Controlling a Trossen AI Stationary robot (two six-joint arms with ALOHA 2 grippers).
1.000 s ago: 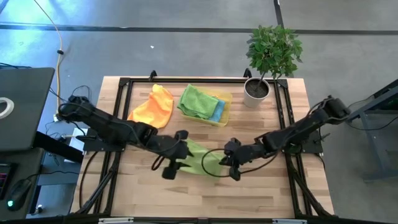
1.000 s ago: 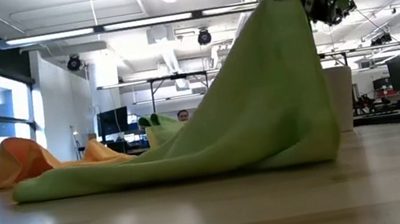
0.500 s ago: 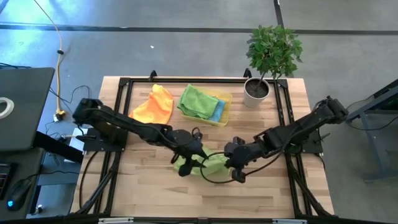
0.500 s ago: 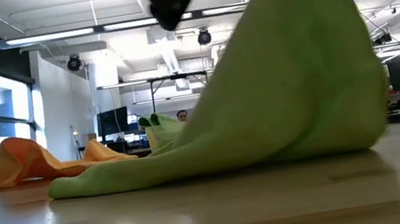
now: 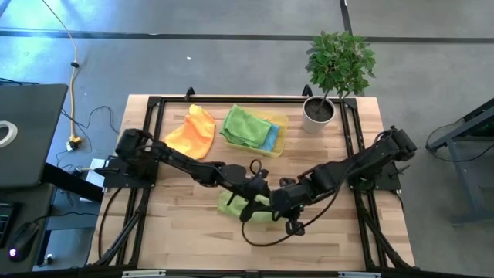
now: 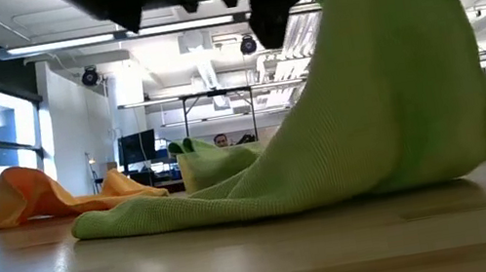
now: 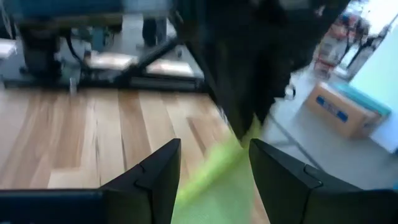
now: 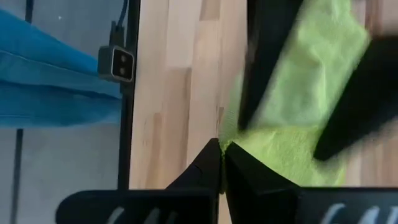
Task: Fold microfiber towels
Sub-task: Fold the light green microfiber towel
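Two grippers meet over the light green towel [image 5: 235, 205] near the front edge of the worktop [image 5: 177, 243], about midway along it. The right gripper [image 5: 272, 202] has its jaws pinched tight on the towel's edge, and in the low view the cloth rises from the wood to a raised fold on that side. The left gripper [image 5: 251, 188] hovers just beside it with jaws wide and the green cloth running between its fingers [image 7: 152, 180], holding nothing. The step in hand looks like carrying one half of the towel over the other. Next, the lifted edge needs laying flat and square on the lower layer before release. With both arms crowded together, they could snag each other. An orange towel [image 5: 191, 131] lies near the back left, and a yellow tray [image 5: 278, 139] with a green towel [image 5: 245, 125] over a blue towel [image 5: 269, 137] sits at the back edge beside a potted plant [image 5: 336, 69], all well clear.
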